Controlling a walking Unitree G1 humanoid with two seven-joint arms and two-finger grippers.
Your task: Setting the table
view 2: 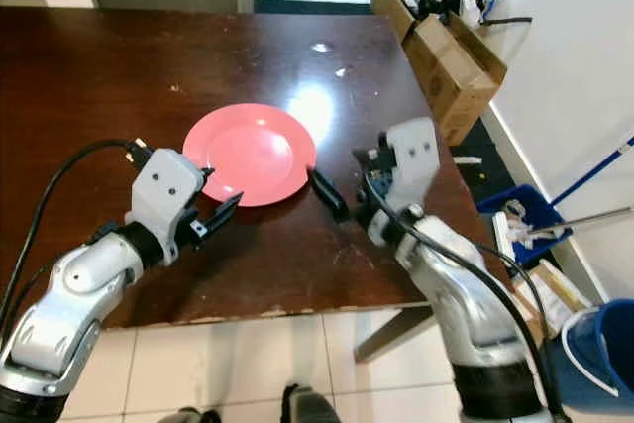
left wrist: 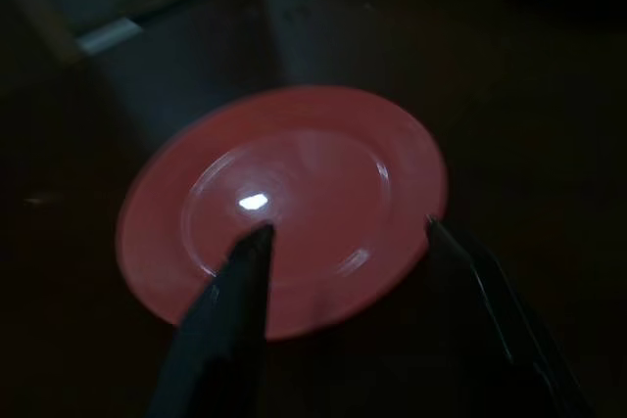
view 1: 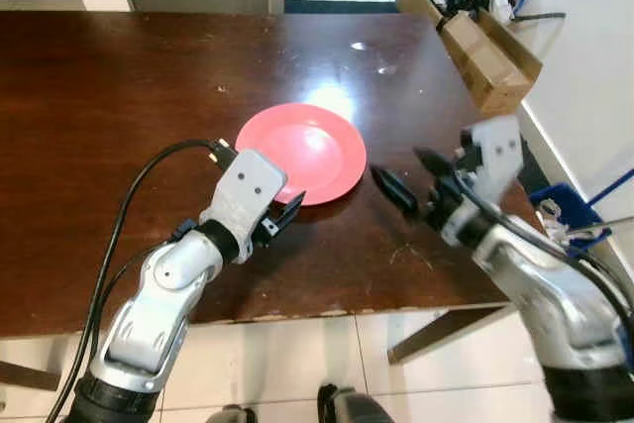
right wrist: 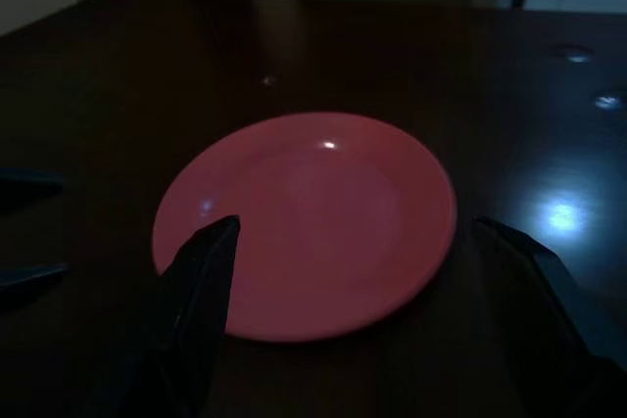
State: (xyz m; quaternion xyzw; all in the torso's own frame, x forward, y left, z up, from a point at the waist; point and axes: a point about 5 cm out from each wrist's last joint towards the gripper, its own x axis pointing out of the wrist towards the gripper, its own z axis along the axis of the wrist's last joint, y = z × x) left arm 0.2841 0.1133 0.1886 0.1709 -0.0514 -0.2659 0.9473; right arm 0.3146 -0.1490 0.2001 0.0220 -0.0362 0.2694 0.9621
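plate (view 1: 308,152) lying flat on table (view 1: 119,96), pink-red, round, so no long axis to line up with; sits around the middle of the visible dark wooden top, with bare wood all round it

flanked on both sides: left gripper (view 1: 285,213) at the near-left rim, right gripper (view 1: 406,177) just off the right rim

left gripper pointing up and across toward the plate from the robot's side, fingers parted to a moderate gap, holding nothing; from the left wrist view, one fingertip (left wrist: 257,242) over the plate's inner well, the other at or just past its rim, so the rim edge seems to lie between them; whether touching cannot be told

right gripper spread wide, empty, aimed leftward at the plate; in the right wrist view both fingertips (right wrist: 217,242) framing the near edge, one overlapping the rim, the other out beside it over bare table

probably a right-gripper approach to lift or shift the plate, with left gripper the nearer of the two, already about the rim; right gripper needing a little more reach inward

off the table's far right corner, cardboard box (view 1: 474,32) full of clutter, well apart from the plate
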